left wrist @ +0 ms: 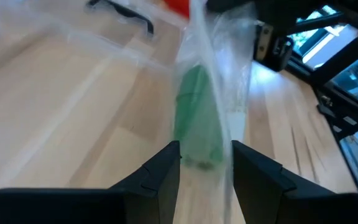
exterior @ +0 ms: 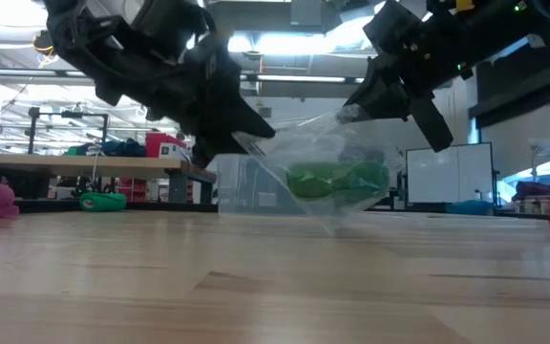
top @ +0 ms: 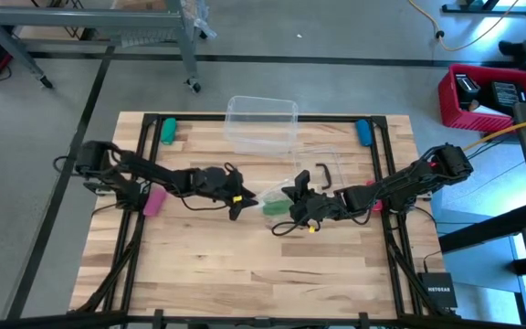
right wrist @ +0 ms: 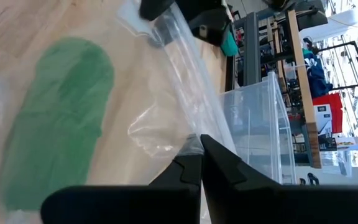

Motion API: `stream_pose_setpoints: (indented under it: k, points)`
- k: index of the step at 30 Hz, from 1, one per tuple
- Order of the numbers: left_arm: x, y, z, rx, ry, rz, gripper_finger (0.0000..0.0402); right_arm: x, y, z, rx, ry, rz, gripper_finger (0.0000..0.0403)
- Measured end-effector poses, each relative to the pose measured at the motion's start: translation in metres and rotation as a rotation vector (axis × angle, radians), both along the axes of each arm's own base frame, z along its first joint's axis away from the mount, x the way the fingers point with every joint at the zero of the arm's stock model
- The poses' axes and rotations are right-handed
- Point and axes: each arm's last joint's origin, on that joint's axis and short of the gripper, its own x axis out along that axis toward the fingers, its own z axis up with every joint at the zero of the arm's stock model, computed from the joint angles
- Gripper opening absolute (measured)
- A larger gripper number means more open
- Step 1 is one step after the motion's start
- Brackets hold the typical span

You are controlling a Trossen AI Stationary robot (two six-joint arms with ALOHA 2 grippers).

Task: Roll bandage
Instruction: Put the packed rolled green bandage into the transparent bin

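A small clear plastic bag (exterior: 337,153) holds a green bundle (exterior: 337,180) at the table's middle. The long green strip of the bandage does not show laid out anywhere. My right gripper (right wrist: 201,142) is shut on the bag's film and holds it up. My left gripper (left wrist: 205,152) is open, level, close to the bag from the left. Its fingers stand on either side of the bag's end and the green bundle (left wrist: 196,118). I cannot tell whether they touch the film. In the high view the bag (top: 277,199) lies between both grippers. My right gripper pinches the clear bag's film (right wrist: 191,134) between its two shut fingers, at an upper edge of the bag. It comes slanting down from the table's right. The bag hangs below the fingers with the green bundle in its lower part, its lowest corner (exterior: 332,227) at the table.
A clear plastic box (top: 261,123) stands at the far middle. A green roll (top: 167,130) and a blue roll (top: 363,132) lie at the far corners. A pink roll (top: 155,203) lies at the left, a black hook-shaped piece (top: 323,174) by the right arm.
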Motion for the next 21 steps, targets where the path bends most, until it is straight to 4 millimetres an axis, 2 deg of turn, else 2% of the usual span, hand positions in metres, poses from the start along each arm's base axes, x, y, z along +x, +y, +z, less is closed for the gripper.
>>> stream_pose_setpoints:
  k: [6, 13, 17, 21]
  points:
    - [0.004, -0.002, -0.006, 0.010, -0.015, -0.010, 0.0111, 0.000, 0.000, 0.000, -0.001, 0.000, -0.002, 0.0007]
    - [0.005, -0.001, -0.001, 0.038, -0.052, -0.019, 0.0011, 0.000, 0.000, 0.000, 0.023, -0.010, -0.004, 0.0008]
    - [0.005, -0.001, 0.004, 0.017, -0.085, -0.010, 0.0009, -0.001, -0.001, 0.002, -0.008, -0.044, -0.088, 0.0009]
    - [0.001, -0.001, 0.018, 0.019, -0.138, -0.005, 0.0003, -0.007, 0.005, 0.020, -0.016, -0.150, -0.188, 0.0032]
